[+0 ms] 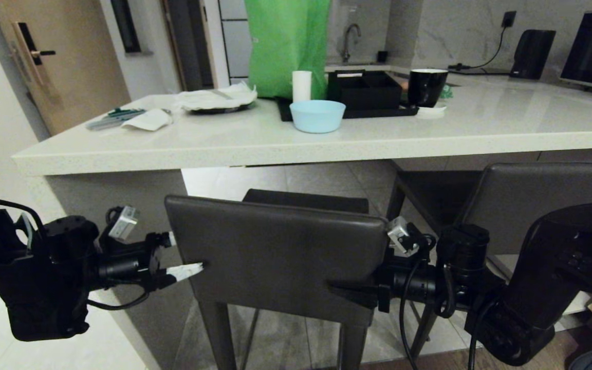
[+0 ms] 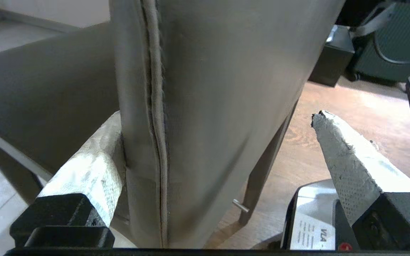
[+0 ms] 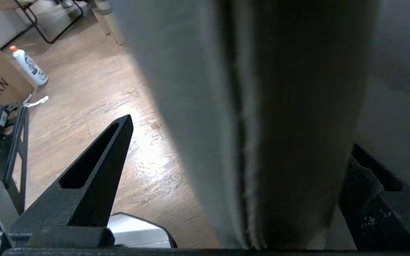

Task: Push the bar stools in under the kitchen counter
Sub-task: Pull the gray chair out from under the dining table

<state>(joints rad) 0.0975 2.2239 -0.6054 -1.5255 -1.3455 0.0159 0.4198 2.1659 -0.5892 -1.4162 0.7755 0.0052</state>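
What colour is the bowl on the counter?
Pale blue; the bowl shows best in the head view, near the kitchen counter edge.

I hold both arms low and stretched forward, level. My left gripper and right gripper point inward toward each other, fingers spread wide.

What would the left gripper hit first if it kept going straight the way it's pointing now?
The near bar stool's backrest. The left gripper stands open astride the backrest's side edge, so going on, that edge would likely meet the gripper's base between the fingers. Depth there is unclear.
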